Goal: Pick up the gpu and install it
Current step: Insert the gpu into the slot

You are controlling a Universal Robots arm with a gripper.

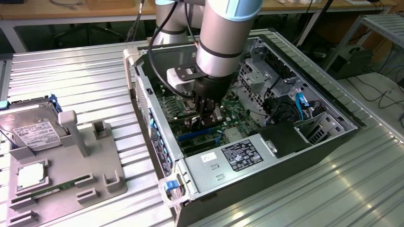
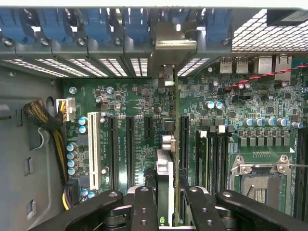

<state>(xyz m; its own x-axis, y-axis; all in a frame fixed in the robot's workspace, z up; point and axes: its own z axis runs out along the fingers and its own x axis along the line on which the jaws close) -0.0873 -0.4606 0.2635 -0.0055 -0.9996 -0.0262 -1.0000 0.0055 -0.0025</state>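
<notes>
1. Jaws of the gripper (image 1: 208,117) stand partly closed, narrowed onto the gpu (image 2: 165,173). The black fingers (image 2: 144,207) pinch it from either side.
2. The gpu stands on edge inside the open computer case (image 1: 144,94), thin and upright over the green motherboard (image 2: 130,96). It runs in line with the long black expansion slots (image 2: 129,149). Whether its lower edge sits fully in a slot I cannot tell.
3. Its silver bracket end meets the rear wall of the case, just under the row of blue clips (image 2: 96,24).
4. In the exterior view the arm (image 1: 221,38) comes down from above into the case, which lies on its side on the ribbed metal table (image 1: 75,80). The gripper is low over the board, near its middle.
5. The power supply (image 1: 243,156) carries a white and black label, but its print is too small to read. The fine white lettering between the slots on the motherboard cannot be read either.
6. On the exterior view's left, well apart from the case, a grey tray (image 1: 94,163) holds a hard drive (image 1: 31,132). The drive's white label shows lines of text that cannot be made out. A narrow green RAM stick (image 1: 47,191) lies in the same tray.
7. A CPU socket (image 2: 262,175) with a metal frame sits on the motherboard, apart from the gpu.
</notes>
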